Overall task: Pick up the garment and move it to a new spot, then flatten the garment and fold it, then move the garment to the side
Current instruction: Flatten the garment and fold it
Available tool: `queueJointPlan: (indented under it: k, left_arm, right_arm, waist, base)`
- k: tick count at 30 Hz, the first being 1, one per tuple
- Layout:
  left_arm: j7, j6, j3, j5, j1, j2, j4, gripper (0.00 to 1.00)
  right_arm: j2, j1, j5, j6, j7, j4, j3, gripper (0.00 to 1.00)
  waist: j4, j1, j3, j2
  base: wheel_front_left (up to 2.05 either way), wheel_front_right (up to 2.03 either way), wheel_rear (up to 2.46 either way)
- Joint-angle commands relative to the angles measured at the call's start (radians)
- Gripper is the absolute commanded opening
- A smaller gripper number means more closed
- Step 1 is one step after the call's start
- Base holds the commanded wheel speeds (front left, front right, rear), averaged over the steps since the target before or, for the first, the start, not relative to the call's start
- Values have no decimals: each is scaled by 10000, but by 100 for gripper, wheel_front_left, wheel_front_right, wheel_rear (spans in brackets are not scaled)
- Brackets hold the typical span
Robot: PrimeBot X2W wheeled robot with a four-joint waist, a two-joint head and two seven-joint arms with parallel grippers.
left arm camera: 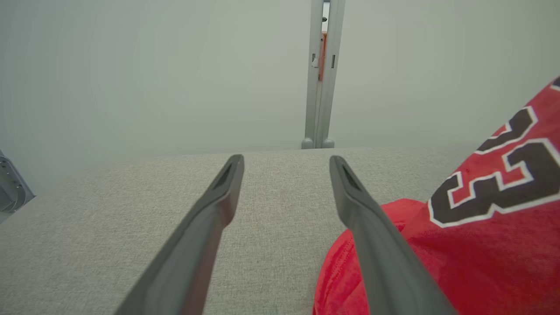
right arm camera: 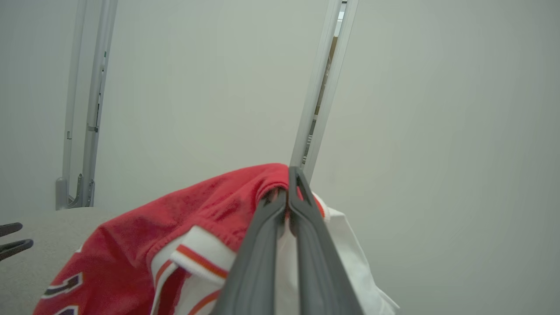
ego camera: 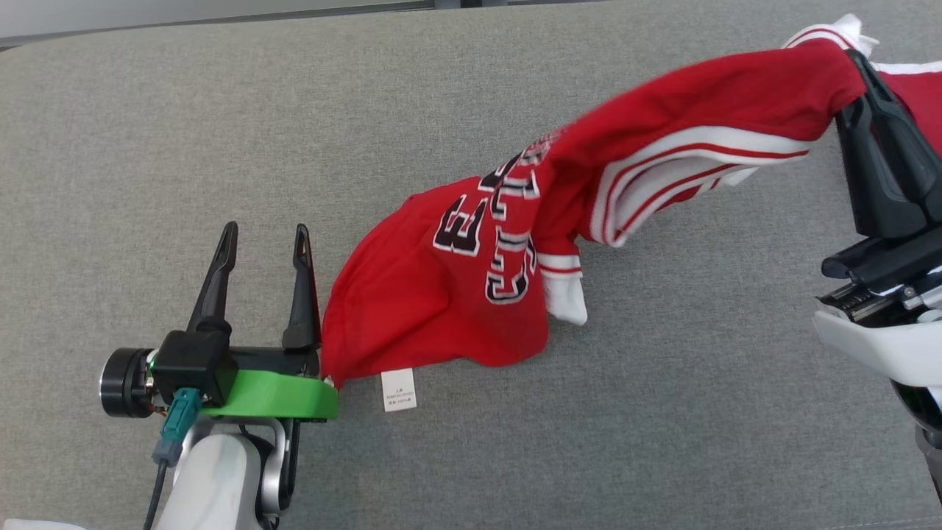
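Observation:
The garment [ego camera: 471, 294] is a red jersey with white trim and black numerals, crumpled on the grey cloth table [ego camera: 147, 147]. Its upper right part hangs lifted off the surface, pinched by my right gripper [ego camera: 854, 59], which is shut on the red and white fabric [right arm camera: 262, 188]. My right gripper [right arm camera: 291, 175] shows its two fingers pressed together on the cloth. My left gripper [ego camera: 265, 239] stands open just left of the jersey's lower hem, its right finger touching the cloth edge. My left gripper [left arm camera: 286, 164] has nothing between its fingers, and the garment [left arm camera: 481, 227] lies at its right.
A white care label [ego camera: 399, 389] lies on the table below the hem. Pale wall panels with a grey metal post [left arm camera: 321, 74] stand behind the table's far edge. Bare grey cloth spreads to the left and near side of the jersey.

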Motion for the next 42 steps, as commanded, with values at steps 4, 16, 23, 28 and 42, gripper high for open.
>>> queueJointPlan:
  k: [4,16,23,28,42]
  left_arm:
    - [-29,-86,4,-28,36,-69,-54,100]
    - [-29,-261,-188,153,-608,-227,-111,100]
    - [-30,-343,-444,233,-1128,-417,-254,100]
    - [-28,-343,-571,247,-1392,-494,-500,100]
    - [-30,-275,-497,417,-1292,-547,-523,100]
  right_arm:
    - [47,262,224,-16,333,19,-358,0]
    - [-667,-1700,1260,-16,230,2120,285,0]
    - [-1334,-3420,1833,-16,189,3744,875,0]
    - [-1596,-4600,2365,-16,133,5365,1337,0]
    - [-884,-5423,2516,-16,-1017,8780,2288,100]
  waist:
    - [73,0,124,0]
    - [502,0,1068,0]
    - [1248,0,1997,0]
    - [1616,0,2509,0]
    - [1331,0,2289,0]
  base:
    - [0,0,0]
    - [0,0,0]
    - [0,0,0]
    - [0,0,0]
    - [0,0,0]
